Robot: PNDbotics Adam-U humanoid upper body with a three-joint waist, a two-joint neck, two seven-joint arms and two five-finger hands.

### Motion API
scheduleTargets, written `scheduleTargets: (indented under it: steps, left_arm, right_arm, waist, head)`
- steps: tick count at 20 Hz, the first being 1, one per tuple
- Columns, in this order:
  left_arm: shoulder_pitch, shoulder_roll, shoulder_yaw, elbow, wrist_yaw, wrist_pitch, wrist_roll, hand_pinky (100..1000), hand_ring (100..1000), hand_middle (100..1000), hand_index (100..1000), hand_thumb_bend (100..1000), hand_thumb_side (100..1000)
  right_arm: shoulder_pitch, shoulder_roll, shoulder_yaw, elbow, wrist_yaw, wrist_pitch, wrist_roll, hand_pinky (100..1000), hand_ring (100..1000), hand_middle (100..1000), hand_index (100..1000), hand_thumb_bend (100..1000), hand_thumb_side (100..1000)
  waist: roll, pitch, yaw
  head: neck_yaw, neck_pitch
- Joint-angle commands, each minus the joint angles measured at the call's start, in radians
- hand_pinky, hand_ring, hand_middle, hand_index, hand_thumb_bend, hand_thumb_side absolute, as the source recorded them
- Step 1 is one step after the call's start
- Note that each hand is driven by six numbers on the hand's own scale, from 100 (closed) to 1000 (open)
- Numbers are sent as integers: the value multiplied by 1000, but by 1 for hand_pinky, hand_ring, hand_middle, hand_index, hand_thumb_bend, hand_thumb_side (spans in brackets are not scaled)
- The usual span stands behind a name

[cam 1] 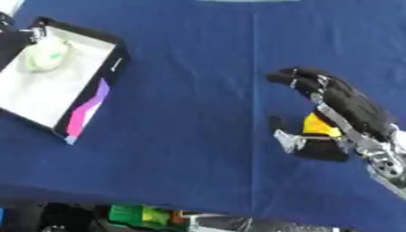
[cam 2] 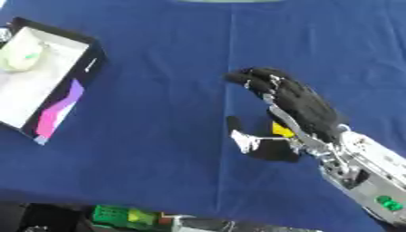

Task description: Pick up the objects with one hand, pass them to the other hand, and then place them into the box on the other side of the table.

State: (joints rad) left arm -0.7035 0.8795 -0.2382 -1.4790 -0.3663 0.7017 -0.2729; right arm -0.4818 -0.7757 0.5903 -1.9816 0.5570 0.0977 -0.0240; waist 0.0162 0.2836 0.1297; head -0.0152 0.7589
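Left eye view, right hand: the right hand (cam 1: 337, 102) comes in from the right edge, palm down over the blue tablecloth (cam 1: 198, 68), fingers arched and thumb low beneath them.
Grip: fingers and thumb are wide open around a small yellow object (cam 1: 320, 126); only a yellow patch shows between them, so its shape cannot be told.
Why held so: judged from the task, this looks like the pick-up on the right side, with the object approached from the side so it can be offered leftwards.
Contact with cloth: whether the object rests on the cloth or is already lifted cannot be told; a dark shadow lies just beneath the hand.
Box: a white-floored box (cam 1: 95, 97) with black walls and a pink and purple stripe on its near side sits askew at the far left, well apart from the hand.
Box contents: a pale greenish rounded object (cam 1: 44, 56) lies in its far corner; most of the floor is bare, leaving room for another.
Left hand: partly seen at the far left of both views.
Open room: bare cloth lies between hand and box, nothing in the way of a handover at mid-table.
Edges: the near table edge runs just below the hand, with clutter (cam 1: 151, 215) beyond it; a drop near there could roll off.
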Motion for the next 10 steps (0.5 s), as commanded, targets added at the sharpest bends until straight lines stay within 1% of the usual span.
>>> scheduleTargets:
  steps: [1, 3, 5, 6, 8, 10]
  left_arm:
    - [15, 67, 66, -161, 149, -17, 19, 906, 801, 779, 892, 100, 915]
    - [40, 82, 102, -244, 278, -53, 37, 912, 795, 778, 897, 100, 940]
    - [58, 86, 138, -310, 396, -109, 79, 910, 784, 777, 898, 100, 956]
    - [67, 85, 154, -335, 450, -142, 106, 911, 784, 784, 900, 100, 968]
    - [83, 81, 180, -373, 546, -209, 178, 902, 772, 779, 899, 113, 974]
    - [103, 68, 200, -409, 639, -284, 277, 910, 773, 787, 903, 145, 946]
  right_arm:
    - [11, -64, -56, -18, -20, -22, 112, 917, 884, 836, 937, 130, 506]
    - [34, -104, -107, -18, -88, -70, 189, 919, 879, 833, 945, 105, 515]
    - [70, -155, -166, -18, -185, -141, 257, 925, 886, 840, 951, 100, 531]
    - [89, -182, -195, -18, -229, -177, 291, 927, 892, 844, 952, 100, 525]
    - [125, -235, -251, -18, -289, -248, 354, 936, 907, 854, 957, 100, 505]
    - [162, -280, -298, -18, -317, -308, 404, 946, 919, 862, 963, 106, 488]
  waist:
    - [0, -25, 1]
    - [-1, -25, 2]
    - [-4, -25, 5]
    - [-6, -24, 6]
    - [-11, -21, 7]
    - [-15, -16, 8]
  head:
    - [-26, 10]
    - [-37, 11]
    - [-46, 11]
    - [-49, 11]
    - [-55, 11]
    - [-60, 11]
